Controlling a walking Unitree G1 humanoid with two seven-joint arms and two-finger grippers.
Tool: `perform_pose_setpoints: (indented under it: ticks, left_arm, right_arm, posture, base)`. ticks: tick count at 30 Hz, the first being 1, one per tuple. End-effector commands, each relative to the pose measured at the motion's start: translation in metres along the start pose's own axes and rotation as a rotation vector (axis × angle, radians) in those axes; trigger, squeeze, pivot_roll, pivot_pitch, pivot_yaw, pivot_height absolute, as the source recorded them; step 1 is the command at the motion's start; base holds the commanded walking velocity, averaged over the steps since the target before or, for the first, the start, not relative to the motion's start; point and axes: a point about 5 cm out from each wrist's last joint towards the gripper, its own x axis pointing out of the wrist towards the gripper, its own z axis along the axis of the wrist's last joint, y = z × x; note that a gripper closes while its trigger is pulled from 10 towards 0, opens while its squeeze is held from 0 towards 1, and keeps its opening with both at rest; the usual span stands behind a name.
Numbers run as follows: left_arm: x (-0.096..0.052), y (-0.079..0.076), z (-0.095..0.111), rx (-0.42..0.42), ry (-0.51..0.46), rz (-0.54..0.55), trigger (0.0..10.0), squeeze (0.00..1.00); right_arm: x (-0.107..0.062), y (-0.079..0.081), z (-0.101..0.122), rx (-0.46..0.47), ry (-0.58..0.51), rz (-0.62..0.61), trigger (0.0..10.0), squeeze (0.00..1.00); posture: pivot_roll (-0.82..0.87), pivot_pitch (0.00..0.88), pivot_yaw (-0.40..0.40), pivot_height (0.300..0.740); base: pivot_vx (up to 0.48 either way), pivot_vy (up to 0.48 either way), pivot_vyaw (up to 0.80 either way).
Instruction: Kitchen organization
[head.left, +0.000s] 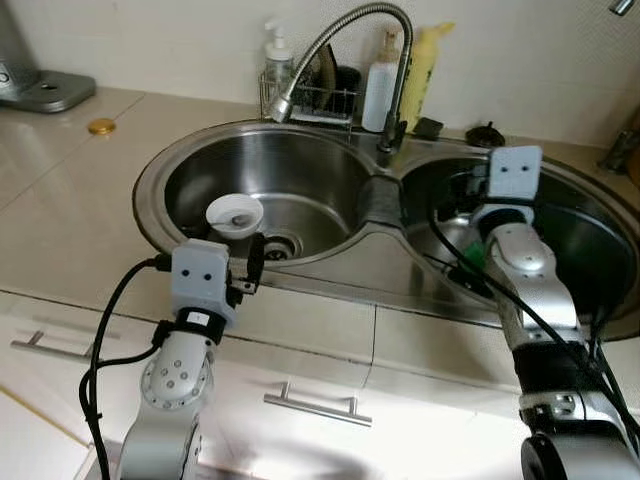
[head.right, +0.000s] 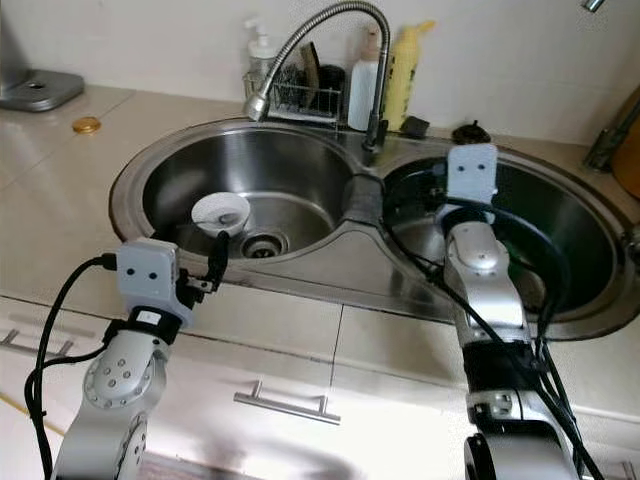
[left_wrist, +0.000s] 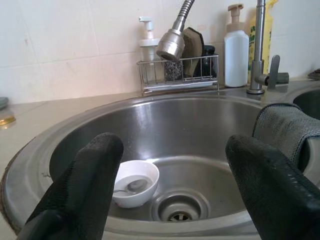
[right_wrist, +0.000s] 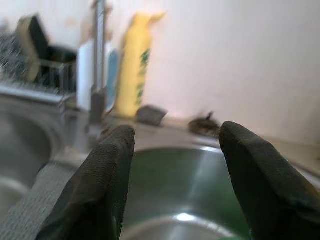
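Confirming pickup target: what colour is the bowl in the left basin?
White bowl, clearest in the left wrist view.

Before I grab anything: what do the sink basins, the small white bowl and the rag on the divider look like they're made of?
Sink basins: brushed stainless steel, going by the grey metallic sheen and soft reflections.
White bowl: glossy, smooth and opaque, probably ceramic, though plastic is possible; a metal spoon lies in it.
Rag: grey woven cloth, matte and draped over the divider.
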Motion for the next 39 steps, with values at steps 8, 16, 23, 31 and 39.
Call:
perform_pose_setpoints:
  ticks: [8,16,23,31,39]
  left_arm:
    - [0.000,-0.001,-0.002,0.014,0.011,0.008,10.0,0.00]
    - [0.000,-0.002,0.002,0.004,-0.019,0.006,10.0,0.00]
    - [0.002,0.002,0.004,0.006,-0.029,0.018,10.0,0.00]
    - [0.003,0.002,0.004,0.009,-0.037,0.004,10.0,0.00]
    - [0.002,0.006,0.007,0.028,-0.041,0.008,10.0,0.00]
  right_arm:
    - [-0.032,0.003,0.007,0.041,-0.002,0.056,10.0,0.00]
    - [-0.055,0.011,0.001,0.067,0.004,0.104,10.0,0.00]
    - [-0.077,0.013,0.006,0.084,-0.034,0.074,10.0,0.00]
    - [-0.107,0.012,0.001,0.042,-0.008,0.048,10.0,0.00]
    - [-0.120,0.007,-0.002,0.008,0.024,0.043,10.0,0.00]
  posture:
    - [0.12,0.000,-0.074,0.740]
    - [0.12,0.000,-0.074,0.740]
    - [0.11,0.000,-0.070,0.740]
    - [0.09,0.000,-0.061,0.740]
    - [0.09,0.000,-0.064,0.740]
  base:
    - [0.000,0.000,0.00]
    - [0.000,0.000,0.00]
    - [0.000,0.000,0.00]
    - [0.000,0.000,0.00]
    - [0.000,0.000,0.00]
